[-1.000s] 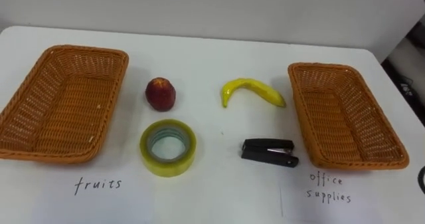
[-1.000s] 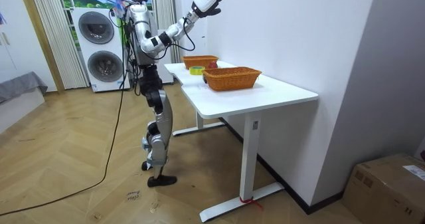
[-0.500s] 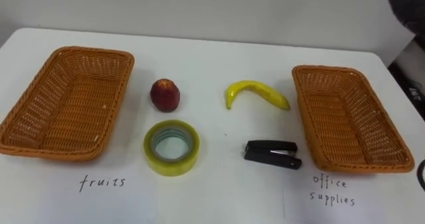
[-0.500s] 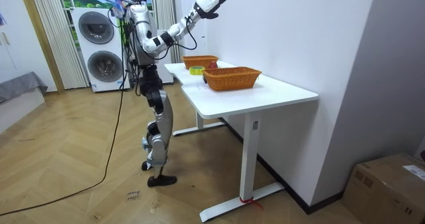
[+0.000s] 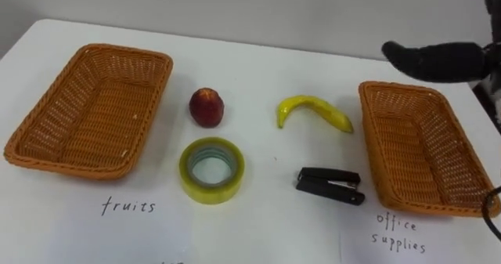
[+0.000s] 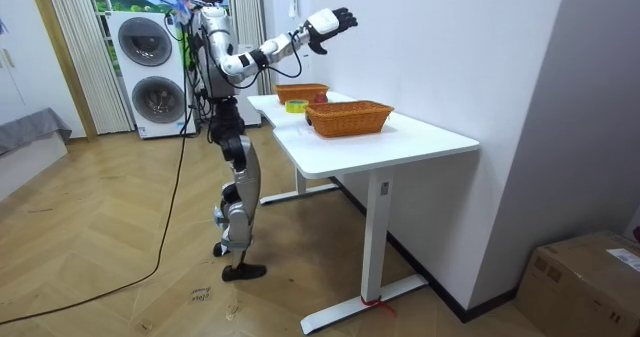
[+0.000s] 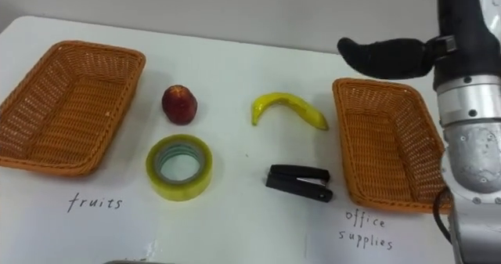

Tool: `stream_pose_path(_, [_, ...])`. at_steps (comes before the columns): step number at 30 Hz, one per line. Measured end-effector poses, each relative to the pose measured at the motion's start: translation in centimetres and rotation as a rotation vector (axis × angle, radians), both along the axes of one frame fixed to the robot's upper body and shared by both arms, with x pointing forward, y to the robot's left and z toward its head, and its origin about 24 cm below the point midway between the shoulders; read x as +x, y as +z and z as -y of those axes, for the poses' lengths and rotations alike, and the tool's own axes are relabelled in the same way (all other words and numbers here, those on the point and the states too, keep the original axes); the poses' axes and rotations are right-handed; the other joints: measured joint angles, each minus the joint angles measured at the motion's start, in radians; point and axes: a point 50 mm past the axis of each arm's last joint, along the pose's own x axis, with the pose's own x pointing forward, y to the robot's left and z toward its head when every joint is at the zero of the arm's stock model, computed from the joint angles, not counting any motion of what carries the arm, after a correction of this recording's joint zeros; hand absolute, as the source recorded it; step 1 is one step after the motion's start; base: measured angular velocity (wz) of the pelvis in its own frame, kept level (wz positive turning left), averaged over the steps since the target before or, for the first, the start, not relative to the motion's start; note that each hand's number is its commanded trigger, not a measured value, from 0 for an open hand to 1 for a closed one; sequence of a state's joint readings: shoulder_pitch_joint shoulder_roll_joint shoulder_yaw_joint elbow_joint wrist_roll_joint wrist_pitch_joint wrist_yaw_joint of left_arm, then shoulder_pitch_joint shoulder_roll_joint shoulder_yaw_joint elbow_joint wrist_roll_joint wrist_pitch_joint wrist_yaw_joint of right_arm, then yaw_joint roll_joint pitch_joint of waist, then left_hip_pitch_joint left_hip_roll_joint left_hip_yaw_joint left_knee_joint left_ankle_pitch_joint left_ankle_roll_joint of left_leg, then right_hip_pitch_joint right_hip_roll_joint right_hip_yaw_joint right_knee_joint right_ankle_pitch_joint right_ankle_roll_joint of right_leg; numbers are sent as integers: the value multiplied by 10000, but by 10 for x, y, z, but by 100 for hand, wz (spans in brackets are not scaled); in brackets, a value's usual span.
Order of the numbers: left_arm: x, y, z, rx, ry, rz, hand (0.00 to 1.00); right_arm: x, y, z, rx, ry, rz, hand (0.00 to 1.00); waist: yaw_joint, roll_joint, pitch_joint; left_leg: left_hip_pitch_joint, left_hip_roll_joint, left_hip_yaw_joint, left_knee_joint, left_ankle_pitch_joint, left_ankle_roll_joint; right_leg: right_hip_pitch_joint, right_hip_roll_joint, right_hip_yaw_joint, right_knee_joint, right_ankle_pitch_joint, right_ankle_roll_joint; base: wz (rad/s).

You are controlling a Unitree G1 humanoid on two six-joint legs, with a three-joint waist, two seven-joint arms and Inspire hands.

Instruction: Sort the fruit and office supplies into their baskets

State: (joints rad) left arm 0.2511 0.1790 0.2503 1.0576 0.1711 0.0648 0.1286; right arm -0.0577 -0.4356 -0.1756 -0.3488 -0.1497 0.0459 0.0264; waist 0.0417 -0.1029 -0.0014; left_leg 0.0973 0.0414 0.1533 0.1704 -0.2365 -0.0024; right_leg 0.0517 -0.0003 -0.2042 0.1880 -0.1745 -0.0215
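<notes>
Robot stands at the near edge of the white tabletop [image 5: 258, 56], facing the wall. Two wicker baskets sit at opposite ends: left basket [image 5: 90, 111] with the fruit note handwritten before it, right basket [image 5: 423, 150] with the office-supplies note. Both baskets hold nothing. Between them, all four items lie loose on the tabletop, none touching another. The red apple [image 5: 207, 107] is just right of the left basket, and the yellow tape roll [image 5: 211, 170] lies flat, nearer the robot than the apple. The banana [image 5: 313, 111] is in the far middle, close to the right basket. The black stapler [image 5: 329, 186] lies in front of the banana, just beside the right basket's near left corner. The right robot hand [image 7: 383, 58] is raised in the air over the far rim of the right basket. Its dark fingers are open and spread, pointing toward the wall, with only the thumb toward the robot's left, and it holds nothing. In the room view it is held out at about shoulder height, well above the tabletop. Progress: nothing sorted yet, all four placements remain. Judgement: the banana or the stapler looks the likeliest first pick, both being nearest this hand.
</notes>
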Motion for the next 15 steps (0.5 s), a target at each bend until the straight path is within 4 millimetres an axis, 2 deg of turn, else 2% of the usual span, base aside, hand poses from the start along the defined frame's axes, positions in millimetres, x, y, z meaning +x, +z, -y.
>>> stream_pose_path(9, [5,2,-2,-218,-158,314,0,7,-21,4,-931,465,-2057,0,25,75,22,-5,6,5,20,1,2,27,-72,60,-3,5,2,0])
stream_pose_path(15, [14,5,-2,-313,-391,628,0,8,-31,-5,-1479,1312,-3177,0,41,87,26,-12,7,8,-9,0,2,12,-1,69,2,23,-18,0])
